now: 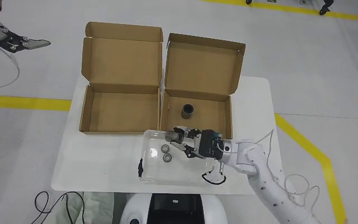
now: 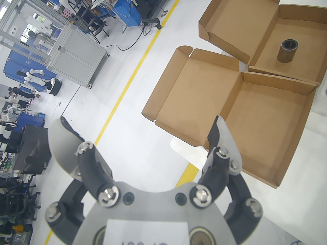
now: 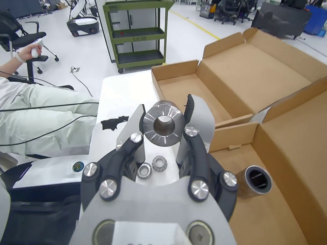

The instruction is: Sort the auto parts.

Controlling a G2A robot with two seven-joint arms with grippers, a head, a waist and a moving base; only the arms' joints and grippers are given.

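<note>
1. We see the right end effector (image 3: 165,110) clamped on a sleeve (image 3: 163,128) above the tray (image 1: 148,171) by the tabletop's (image 1: 100,168) front edge.
2. The left end effector (image 2: 141,126), spread wide, hangs beyond the left edge.

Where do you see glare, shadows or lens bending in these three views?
Right wrist view: bright radial glints on the end face of the steel bushing in the right hand. Left wrist view: the yellow floor line bows slightly, a wide-angle effect; the left hand looms large. Top view: flat, even light, soft shading inside the cardboard boxes and a glare spot on the clear tray.
</note>
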